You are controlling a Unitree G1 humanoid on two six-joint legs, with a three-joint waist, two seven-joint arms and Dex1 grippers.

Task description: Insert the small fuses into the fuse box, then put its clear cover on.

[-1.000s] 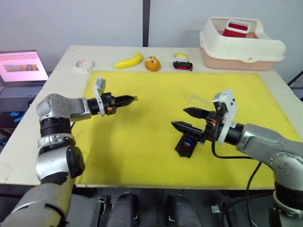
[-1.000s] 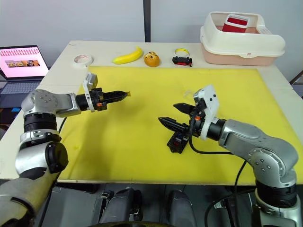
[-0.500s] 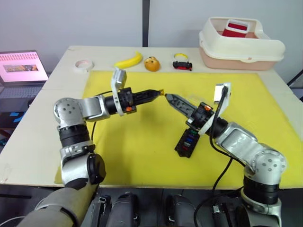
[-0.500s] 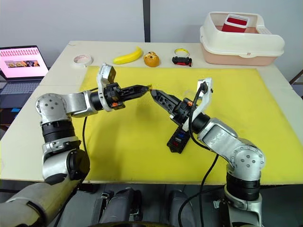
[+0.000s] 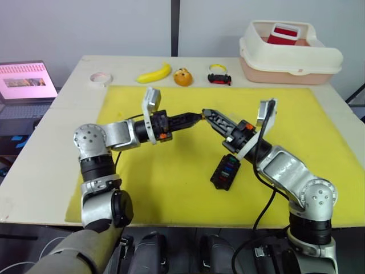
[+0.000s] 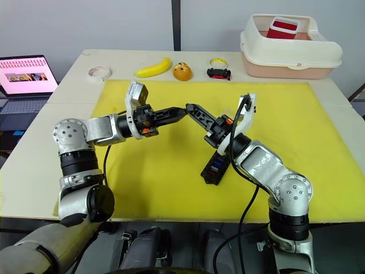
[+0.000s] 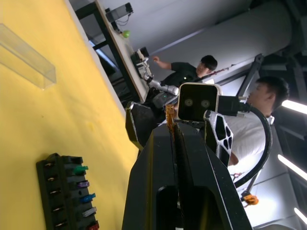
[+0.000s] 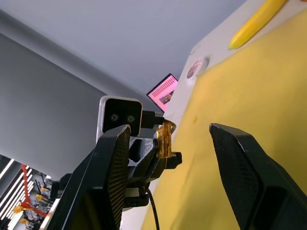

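- the left gripper is pinching a small amber-yellow fuse at its closed fingertips, holding it in the air above the yellow mat.
- the right gripper is pointing at it tip to tip, its two fingers spread wide on either side of the fuse and gripping nothing; this looks like a hand-over being set up.
- the fuse box is lying on the mat below the right arm, with green, purple, blue and red fuses already sitting in one row; one slot at the row's end is looking empty.
- the clear cover is lying on the mat apart from the box, not yet fitted.
- judging by this, the yellow fuse and the cover are remaining.
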